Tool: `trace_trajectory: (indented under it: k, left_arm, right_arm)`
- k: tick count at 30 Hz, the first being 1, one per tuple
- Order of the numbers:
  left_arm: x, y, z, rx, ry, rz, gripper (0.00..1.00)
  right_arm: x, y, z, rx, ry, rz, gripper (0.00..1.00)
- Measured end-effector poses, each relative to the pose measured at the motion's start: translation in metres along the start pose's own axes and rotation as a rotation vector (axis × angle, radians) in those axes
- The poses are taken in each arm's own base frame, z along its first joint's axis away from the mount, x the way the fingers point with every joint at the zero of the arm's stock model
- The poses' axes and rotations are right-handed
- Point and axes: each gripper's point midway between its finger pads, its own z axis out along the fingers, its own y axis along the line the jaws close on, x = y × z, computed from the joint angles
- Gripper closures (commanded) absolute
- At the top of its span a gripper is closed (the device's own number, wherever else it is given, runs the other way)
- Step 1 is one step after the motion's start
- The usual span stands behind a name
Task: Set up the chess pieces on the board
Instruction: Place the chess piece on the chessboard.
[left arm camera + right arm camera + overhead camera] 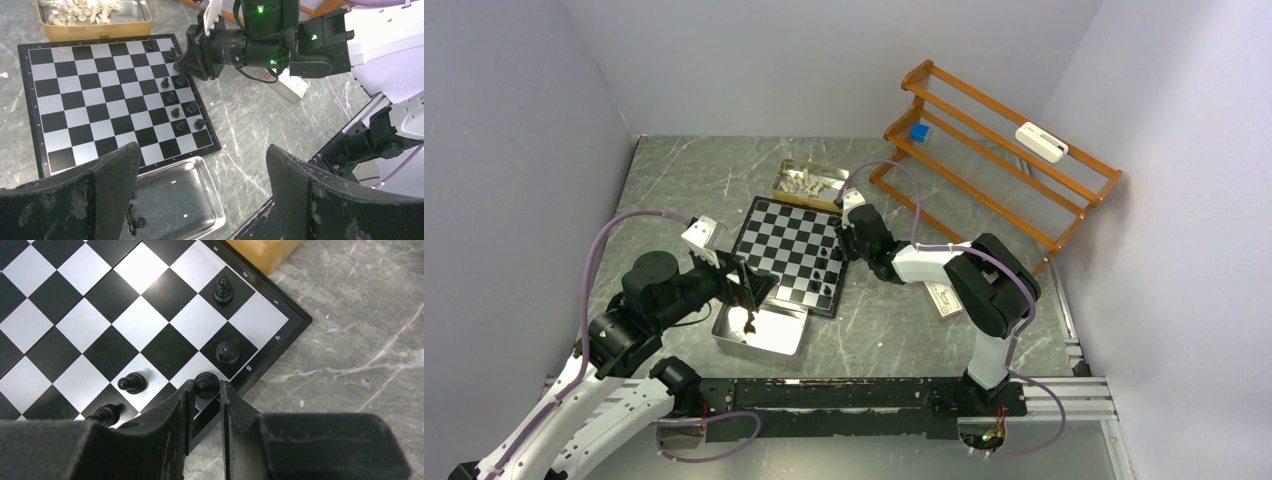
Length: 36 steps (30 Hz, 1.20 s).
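The chequered board (786, 250) lies mid-table and also shows in the left wrist view (95, 100). Several black pieces (175, 112) stand along its right side. My right gripper (206, 390) is shut on a black piece (206, 383) that stands at the board's edge (150, 305), beside other black pieces (227, 351). My left gripper (202, 160) is open and empty above the silver tray (200, 200), which holds a few black pieces (134, 220). The cream-white pieces (82, 10) lie in a gold tray (809, 184) behind the board.
An orange wire rack (994, 150) stands at the back right with a blue block (918, 131) and a white device (1040, 141) on it. A small white box (944, 298) lies right of the board. Grey walls close in on both sides.
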Motion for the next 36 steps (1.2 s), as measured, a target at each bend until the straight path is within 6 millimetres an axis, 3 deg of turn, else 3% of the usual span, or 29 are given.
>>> trace_trajectory:
  k: [30,36]
  left_arm:
    - [0.000,0.001,0.000,-0.005,0.000,-0.001,0.00]
    - [0.006,0.015,0.008,-0.083,0.029,-0.023,0.04]
  right_arm:
    - [-0.002,0.005,-0.002,-0.015,0.006,0.043,0.72]
    - [-0.019,0.001,-0.016,0.000,-0.022,0.047,0.72]
